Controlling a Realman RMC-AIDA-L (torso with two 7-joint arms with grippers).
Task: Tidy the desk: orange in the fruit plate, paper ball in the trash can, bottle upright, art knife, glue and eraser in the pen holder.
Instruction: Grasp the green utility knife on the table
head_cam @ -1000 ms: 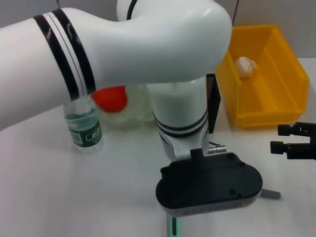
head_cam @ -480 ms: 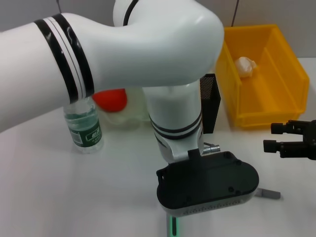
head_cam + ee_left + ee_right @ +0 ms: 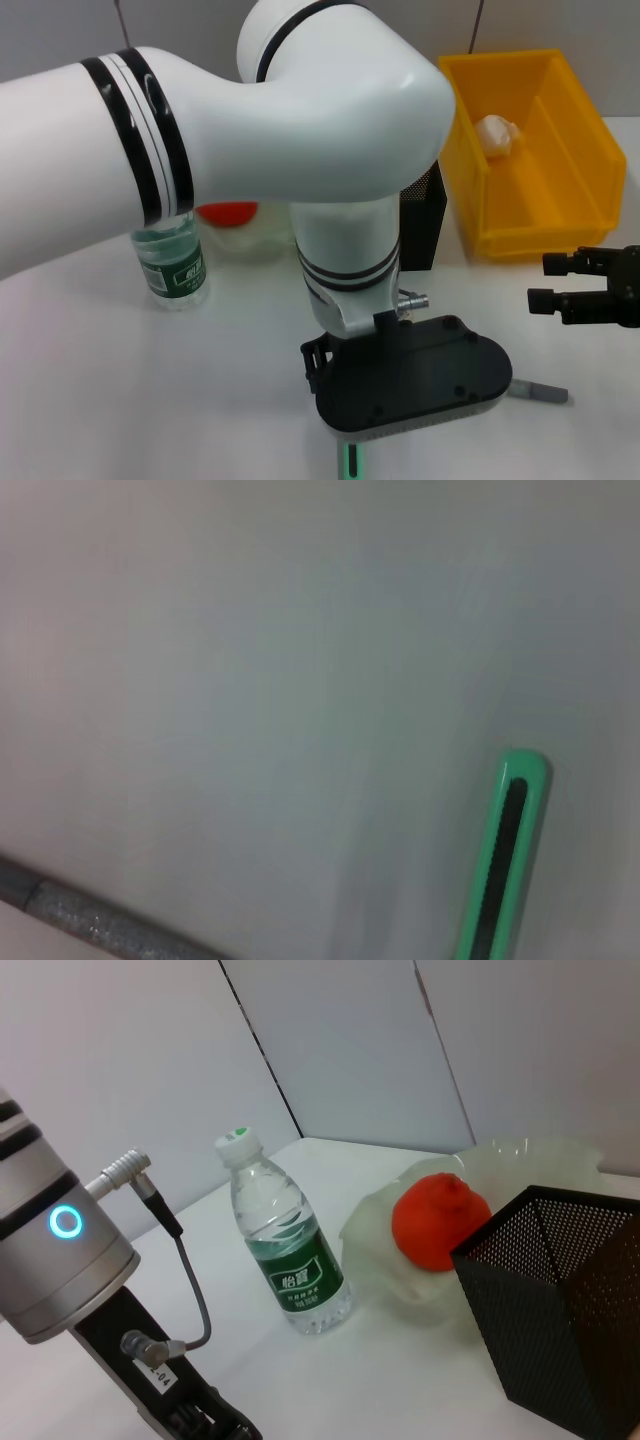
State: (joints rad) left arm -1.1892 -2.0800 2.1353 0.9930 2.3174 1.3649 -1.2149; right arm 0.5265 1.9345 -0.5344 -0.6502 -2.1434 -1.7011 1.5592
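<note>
My left arm fills the middle of the head view, its black wrist housing [image 3: 410, 375] low over the table's front. A green art knife [image 3: 347, 460] pokes out just below it and shows as a green slotted bar [image 3: 505, 870] in the left wrist view. Beside the housing lies a grey stick [image 3: 535, 391], which the left wrist view shows as a grey stick [image 3: 90, 915] too. The bottle [image 3: 170, 262] stands upright at the left. The orange [image 3: 440, 1222] rests in the clear fruit plate [image 3: 520, 1160]. The paper ball [image 3: 497, 133] lies in the yellow bin [image 3: 560, 215]. My right gripper [image 3: 540, 281] hovers open and empty at the right edge.
The black mesh pen holder [image 3: 560, 1310] stands between the plate and the yellow bin, and my left forearm partly hides it in the head view. A grey wall runs behind the table. White tabletop shows in front of the bottle.
My left wrist housing has slid a little left and toward the front, uncovering more of the pen holder. The right gripper has drifted slightly left.
</note>
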